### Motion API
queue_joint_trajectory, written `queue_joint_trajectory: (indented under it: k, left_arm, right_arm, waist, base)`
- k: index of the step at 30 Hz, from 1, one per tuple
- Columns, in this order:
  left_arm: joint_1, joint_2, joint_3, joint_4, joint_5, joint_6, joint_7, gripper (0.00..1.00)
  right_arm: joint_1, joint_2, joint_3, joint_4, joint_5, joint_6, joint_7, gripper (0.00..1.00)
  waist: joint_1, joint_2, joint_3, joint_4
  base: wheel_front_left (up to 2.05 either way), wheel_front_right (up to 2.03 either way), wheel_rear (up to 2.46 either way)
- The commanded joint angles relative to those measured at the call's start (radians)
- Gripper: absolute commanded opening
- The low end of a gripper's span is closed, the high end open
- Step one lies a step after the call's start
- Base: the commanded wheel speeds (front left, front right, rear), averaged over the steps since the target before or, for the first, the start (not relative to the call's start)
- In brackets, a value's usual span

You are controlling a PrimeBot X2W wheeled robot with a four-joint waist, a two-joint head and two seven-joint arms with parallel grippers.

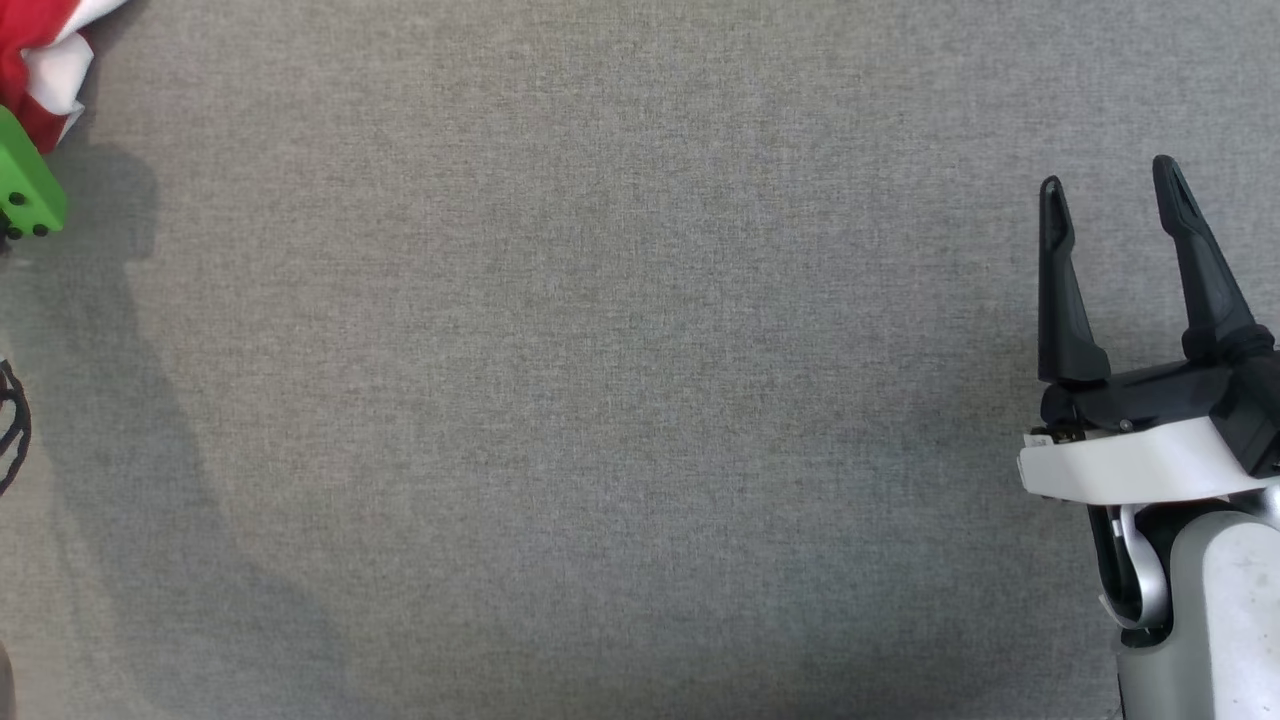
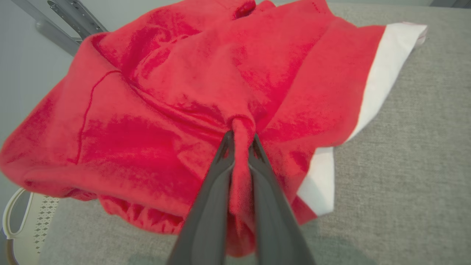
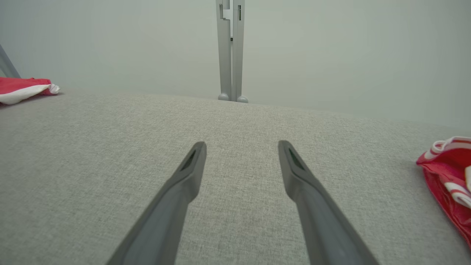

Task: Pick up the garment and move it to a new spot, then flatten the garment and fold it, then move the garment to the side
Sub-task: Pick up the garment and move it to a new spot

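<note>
Garment heaped at far left corner of table, red terry-like cloth with white trim, seemingly overhanging table's left edge. Left gripper clenched on a raised ridge of red cloth, a pinch of fabric squeezed between both fingers. Looks soft, light and limp: likely to drape and sag from that pinch rather than keep shape, to drag on table's weave, not to slip or break. Better taken at a hem or along the white band once flattening starts, since a mid-cloth pinch lifts only a bundle. Past table's left edge, metal bars and a pale perforated thing, identity unclear; could snag a hanging fold. Across table's middle, bare grey weave, room enough for a new spot. Toward table's right side, right gripper released, fingers spread wide above the surface with nothing between them. Behind table's far edge, upright metal post, out of reach of the cloth. At table's right edge, second red cloth with white stripes, well apart from garment; best kept out of the folding area.
</note>
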Motion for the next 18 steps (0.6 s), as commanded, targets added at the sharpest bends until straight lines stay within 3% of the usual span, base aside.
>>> queue_joint_trajectory:
  k: [1, 10, 18]
  left_arm:
    - [-0.007, 0.015, -0.008, 0.003, 0.01, -0.002, -0.017, 0.0]
    - [-0.025, 0.051, -0.091, -0.038, 0.039, -0.002, -0.102, 0.0]
    - [-0.003, 0.022, -0.296, -0.211, -0.046, -0.002, -0.055, 0.0]
  right_arm:
    - [-0.008, -0.002, 0.002, 0.013, 0.009, 0.0, -0.011, 1.0]
    - [0.032, -0.002, -0.001, 0.114, 0.069, 0.0, -0.062, 1.0]
    - [0.105, -0.002, -0.033, 0.192, 0.123, 0.0, -0.098, 1.0]
  waist:
    - [-0.0001, 0.0, -0.056, 0.002]
    - [-0.0001, 0.0, -0.28, -0.022]
    - [-0.0001, 0.0, -0.486, -0.067]
  base:
    - [0.0, 0.0, 0.0]
    - [0.0, 0.0, 0.0]
    - [0.0, 0.0, 0.0]
